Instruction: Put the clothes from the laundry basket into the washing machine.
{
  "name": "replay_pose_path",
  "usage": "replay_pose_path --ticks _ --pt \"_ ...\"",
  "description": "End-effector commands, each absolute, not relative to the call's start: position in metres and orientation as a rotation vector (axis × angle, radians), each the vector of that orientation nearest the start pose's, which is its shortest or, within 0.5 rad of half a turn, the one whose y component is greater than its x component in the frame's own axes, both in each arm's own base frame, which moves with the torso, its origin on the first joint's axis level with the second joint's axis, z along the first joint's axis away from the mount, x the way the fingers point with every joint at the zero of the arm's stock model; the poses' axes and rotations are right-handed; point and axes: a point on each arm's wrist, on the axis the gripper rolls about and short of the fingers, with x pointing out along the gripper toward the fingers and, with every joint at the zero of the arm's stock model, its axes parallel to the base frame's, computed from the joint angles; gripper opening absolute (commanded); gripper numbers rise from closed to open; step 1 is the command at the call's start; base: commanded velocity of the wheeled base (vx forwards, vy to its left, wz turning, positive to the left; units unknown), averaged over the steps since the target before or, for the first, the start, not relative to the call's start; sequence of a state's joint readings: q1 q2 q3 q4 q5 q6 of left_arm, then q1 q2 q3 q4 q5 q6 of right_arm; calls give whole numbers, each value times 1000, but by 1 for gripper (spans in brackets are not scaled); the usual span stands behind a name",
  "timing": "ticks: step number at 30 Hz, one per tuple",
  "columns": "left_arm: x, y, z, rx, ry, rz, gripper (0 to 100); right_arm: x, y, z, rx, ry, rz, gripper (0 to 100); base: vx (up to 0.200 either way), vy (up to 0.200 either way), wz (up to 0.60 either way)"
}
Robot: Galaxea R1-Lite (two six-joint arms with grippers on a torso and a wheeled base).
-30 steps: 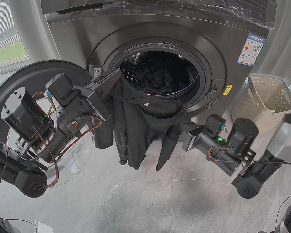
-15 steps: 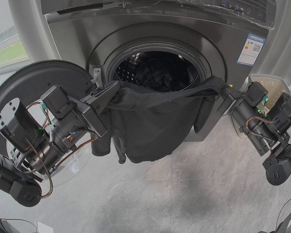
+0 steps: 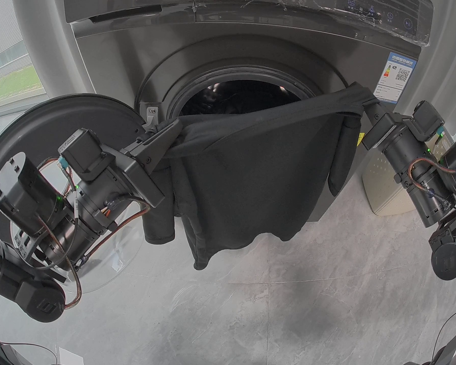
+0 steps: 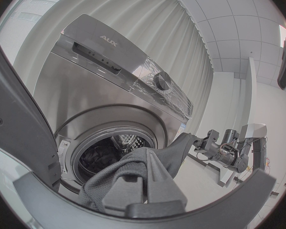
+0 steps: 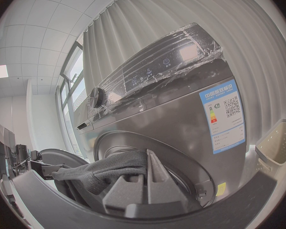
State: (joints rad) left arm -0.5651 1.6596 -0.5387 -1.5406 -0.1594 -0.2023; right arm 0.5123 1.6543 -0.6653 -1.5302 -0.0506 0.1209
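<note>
A black T-shirt hangs spread across the washing machine's open drum mouth. The left gripper is clamped on one top corner and the right gripper, sitting higher, on the other.

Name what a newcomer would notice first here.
A black shirt hangs stretched like a curtain between the left claw and right claw, covering much of the open mouth of the washing machine. The round door stands swung open on the robot's left, and a beige laundry basket sits by the machine's right side.
</note>
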Motion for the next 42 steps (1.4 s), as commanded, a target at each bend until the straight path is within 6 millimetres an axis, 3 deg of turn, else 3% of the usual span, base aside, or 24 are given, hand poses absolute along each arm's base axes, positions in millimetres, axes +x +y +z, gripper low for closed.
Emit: replay_pose_path --ticks 1,12,29,33,42 --pt "223 -145 214 -277 -341 -753 0 235 131 251 272 -509 481 0 0 0 0" --pt "229 -143 226 -288 -391 -732 0 232 130 251 272 -508 482 0 0 0 0" --pt "228 -148 227 -293 -393 -750 0 231 133 249 278 -498 495 0 0 0 0" --pt "229 -174 225 -309 -384 -811 0 229 143 227 270 -408 523 0 0 0 0" --pt "239 -197 234 -335 -420 -827 0 239 173 157 219 -144 581 0 0 0 0"
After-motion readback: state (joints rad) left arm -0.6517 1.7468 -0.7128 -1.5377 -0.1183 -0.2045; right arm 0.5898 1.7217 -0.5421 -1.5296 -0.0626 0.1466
